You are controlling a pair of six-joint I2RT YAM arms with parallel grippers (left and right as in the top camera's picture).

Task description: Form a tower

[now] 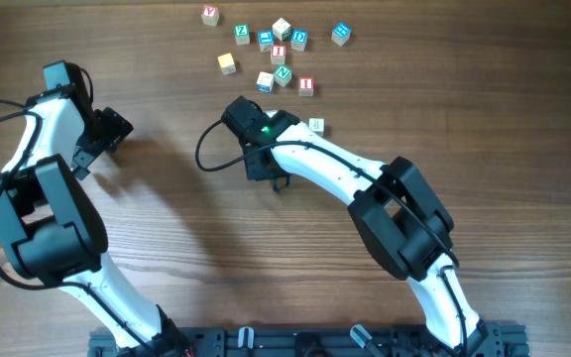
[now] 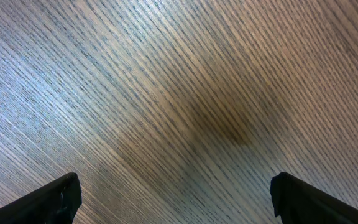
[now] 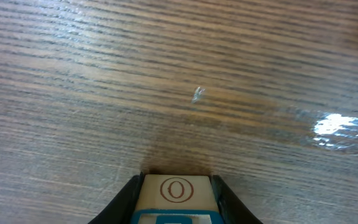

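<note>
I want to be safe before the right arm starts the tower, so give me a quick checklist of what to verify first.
1. O cube held in right gripper: ok, fingers sit against both its sides.
2. O cube lifted off the table: cannot tell.
3. Top of tower free: does not apply, there is no tower yet.
4. Room around tower: does not apply, no tower stands yet.
5. Path clear of left gripper: ok, it is open over bare table, away from the cubes.
</note>
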